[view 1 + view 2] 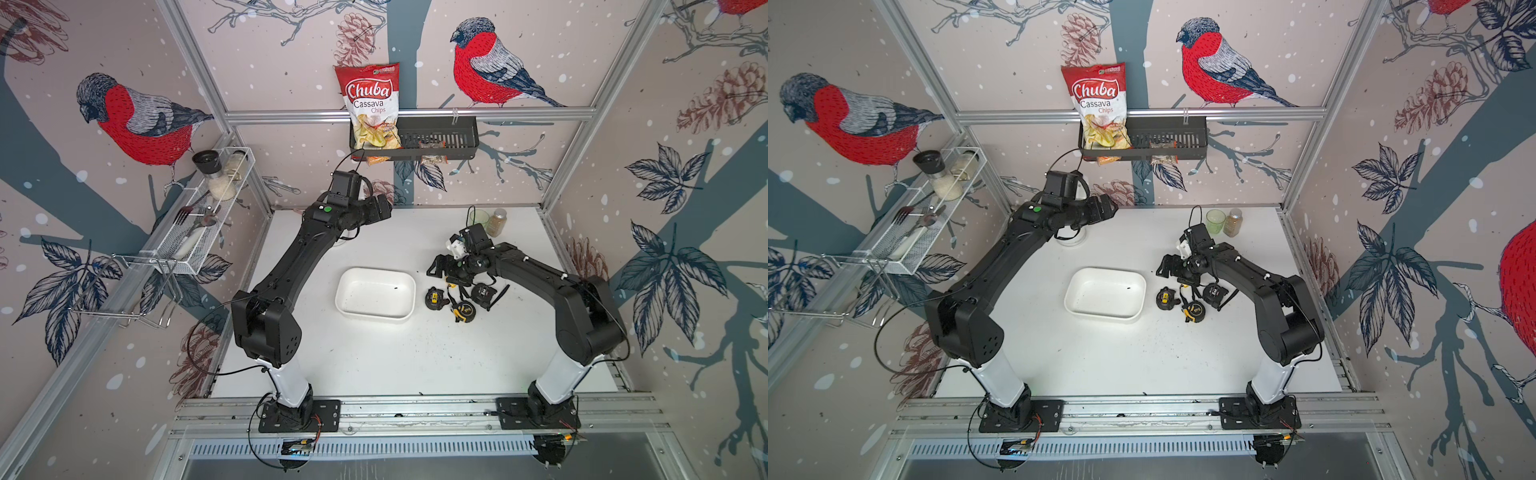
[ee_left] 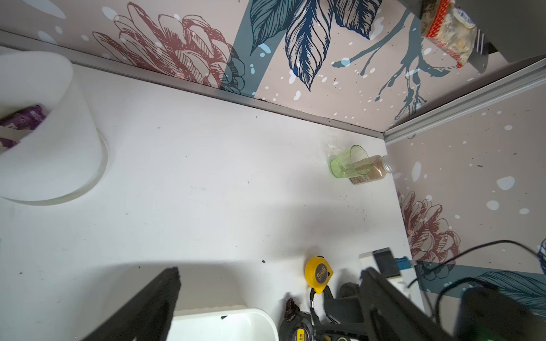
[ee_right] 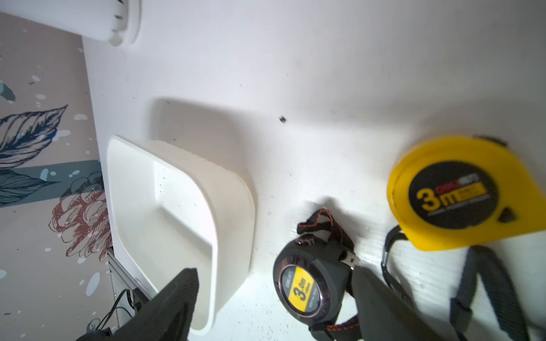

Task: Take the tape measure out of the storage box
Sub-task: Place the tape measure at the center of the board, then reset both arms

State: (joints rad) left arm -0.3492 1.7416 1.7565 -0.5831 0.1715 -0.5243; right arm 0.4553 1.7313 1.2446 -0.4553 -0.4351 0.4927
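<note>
In the right wrist view the yellow tape measure (image 3: 455,192) is blurred and cut off by the picture's edge. One finger (image 3: 381,307) of the right gripper (image 3: 273,270) covers the edge of the grey tape measure (image 3: 307,292), the other a corner of the storage box (image 3: 177,206). In the left wrist view a purple thing (image 2: 23,121) inside the white cup (image 2: 59,141) is too hidden to name.

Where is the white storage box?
In both top views, the shallow white plastic storage box sits centrally on the white table, a round dark tape measure to its right.
</note>
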